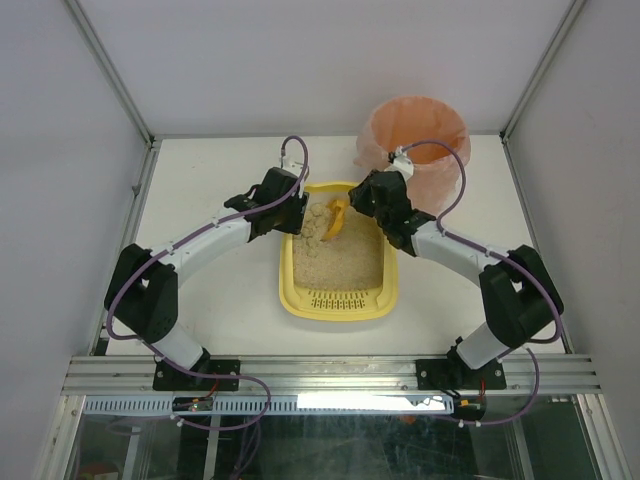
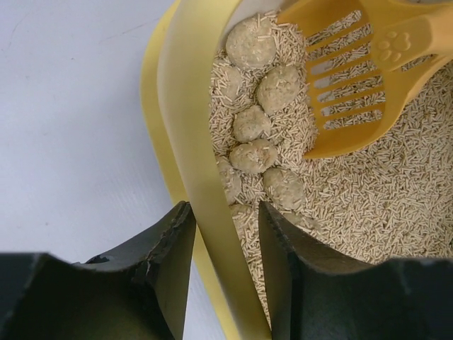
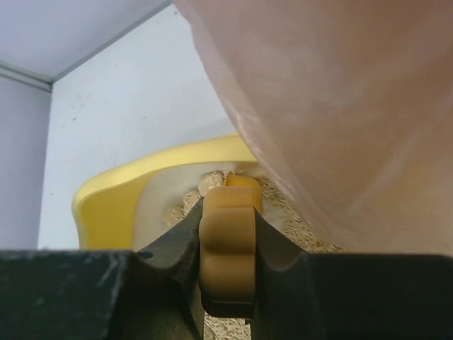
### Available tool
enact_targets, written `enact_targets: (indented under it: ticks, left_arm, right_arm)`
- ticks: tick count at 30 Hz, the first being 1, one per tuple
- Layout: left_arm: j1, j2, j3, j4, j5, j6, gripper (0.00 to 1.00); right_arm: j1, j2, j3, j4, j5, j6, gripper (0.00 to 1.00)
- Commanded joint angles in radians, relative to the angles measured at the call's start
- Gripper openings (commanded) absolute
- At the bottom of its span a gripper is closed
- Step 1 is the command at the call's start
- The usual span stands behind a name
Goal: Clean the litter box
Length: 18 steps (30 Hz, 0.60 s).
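1. Litter box [image 1: 337, 300] sits mid-worktop [image 1: 200, 180].
2. Left pincer [image 2: 226, 234] straddles its wall, jaws not quite touching it.
3. Right pincer [image 3: 228, 244] is clamped on scoop [image 2: 354, 78] handle.
4. Brace box firmly; slide scoop low under clumps [image 2: 265, 120].

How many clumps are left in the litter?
9 clumps show in the left wrist view, bunched along the litter box wall beside the scoop: top, two below, two mid-cluster, two lower, two lowest. More may be buried.
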State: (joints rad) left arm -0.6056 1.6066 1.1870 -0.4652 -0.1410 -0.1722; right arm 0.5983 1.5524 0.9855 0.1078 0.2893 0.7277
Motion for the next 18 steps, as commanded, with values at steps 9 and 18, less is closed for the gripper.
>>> enact_targets:
  ticks: [9,18]
  left_arm:
    - [-0.019,0.024,0.030,0.009,0.004,0.013,0.37]
    - [-0.019,0.022,0.031,0.008,-0.002,0.015,0.37]
  right_arm:
    - [0.018,0.160,-0.133,0.401,-0.463,0.104,0.00]
    - [0.014,0.006,-0.210,0.410,-0.463,0.104,0.00]
